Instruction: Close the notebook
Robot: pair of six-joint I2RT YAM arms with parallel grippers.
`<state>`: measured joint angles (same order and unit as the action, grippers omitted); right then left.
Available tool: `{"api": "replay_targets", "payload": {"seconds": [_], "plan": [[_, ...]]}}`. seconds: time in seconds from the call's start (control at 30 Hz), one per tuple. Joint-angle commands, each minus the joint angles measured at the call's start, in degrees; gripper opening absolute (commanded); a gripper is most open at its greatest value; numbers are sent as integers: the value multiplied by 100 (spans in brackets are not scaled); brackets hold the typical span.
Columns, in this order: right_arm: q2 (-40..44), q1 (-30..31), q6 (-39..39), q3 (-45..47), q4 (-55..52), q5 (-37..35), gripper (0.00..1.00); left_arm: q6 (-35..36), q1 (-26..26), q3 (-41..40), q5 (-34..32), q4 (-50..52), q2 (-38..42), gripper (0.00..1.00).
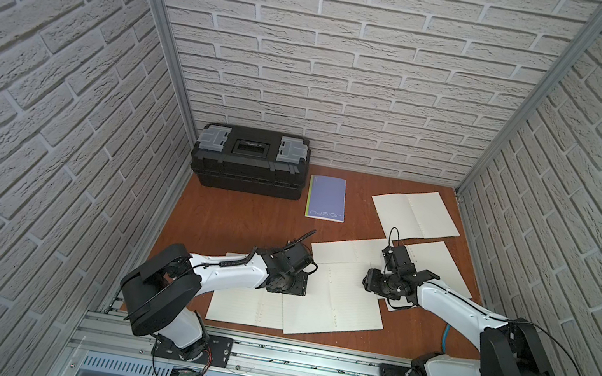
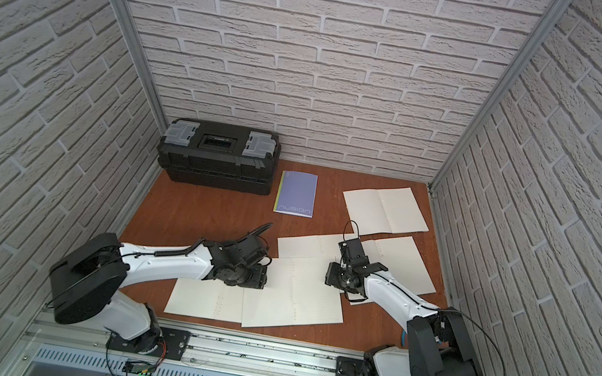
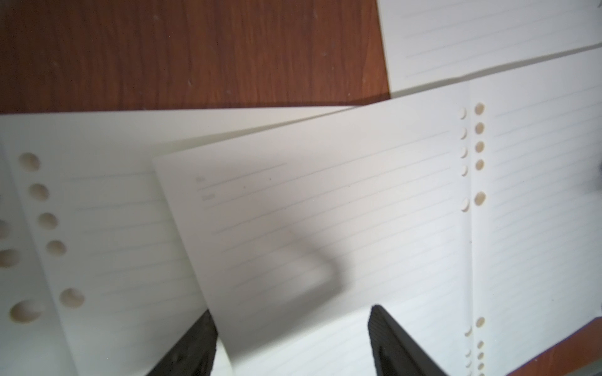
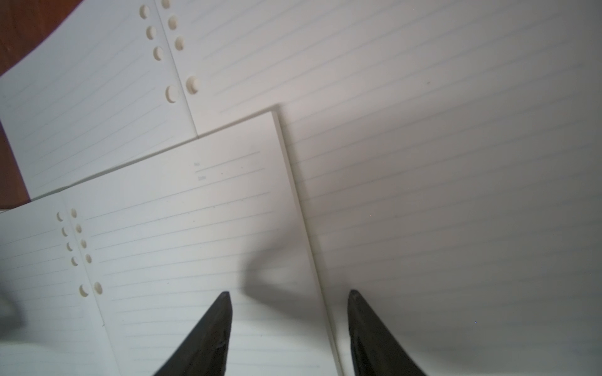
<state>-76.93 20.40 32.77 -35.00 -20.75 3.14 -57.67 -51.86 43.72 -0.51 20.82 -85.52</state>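
Cream lined pages of the open notebook (image 1: 334, 304) lay spread on the table (image 1: 245, 221), overlapping a neighbouring notebook (image 4: 456, 162). The left gripper (image 3: 291, 311) and right gripper (image 4: 289, 293) each straddled one of its outer edges, jaws apart and holding nothing. By my judgement, a pinch might catch only a few thin leaves, or snag the neighbouring notebook beneath, dragging the pile instead of folding it shut.

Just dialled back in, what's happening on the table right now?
The robot is at the middle open notebook, one of several lying open on the table. The left gripper straddles one side edge, the right gripper the opposite edge, both open and holding nothing. The notebook lies flat, not yet closed. A closed blue notebook sits by the black toolbox.
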Motion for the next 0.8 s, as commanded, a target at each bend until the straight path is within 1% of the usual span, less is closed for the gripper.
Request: {"api": "replay_targets", "payload": {"seconds": [0.0,0.77], "plan": [[76,76,80,136,76,113,57,-100,-32,-153,67,-216,132,72],[28,130,159,213,263,224,56,-148,-32,-92,63,-215,767,73]]}}
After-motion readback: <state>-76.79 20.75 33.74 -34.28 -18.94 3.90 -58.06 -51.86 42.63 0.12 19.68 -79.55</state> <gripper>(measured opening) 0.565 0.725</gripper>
